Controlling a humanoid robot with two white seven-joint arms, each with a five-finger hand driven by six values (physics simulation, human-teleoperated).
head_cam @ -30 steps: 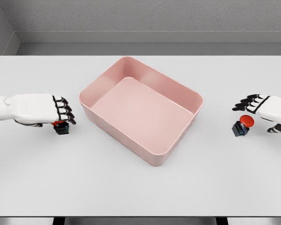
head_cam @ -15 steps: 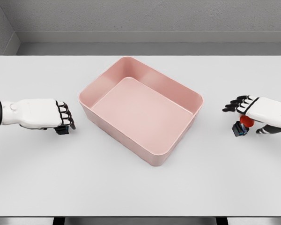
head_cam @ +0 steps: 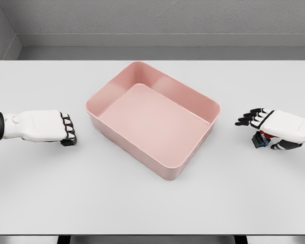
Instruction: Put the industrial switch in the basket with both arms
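Switch point(head_cam: 260, 141) lay on bench point(head_cam: 152, 203) under right hand point(head_cam: 279, 127), fingers point(head_cam: 248, 118) spread | left hand point(head_cam: 43, 126) curled over second switch point(head_cam: 67, 142) | step: grasping | next: close, lift to basket point(head_cam: 112, 91).

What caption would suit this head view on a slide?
Two white hands, left and right, cover small switches beside an empty pink basket.

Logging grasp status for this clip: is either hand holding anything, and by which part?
Cannot be told: each white hand, left and right, covers a small dark switch; contact hidden.
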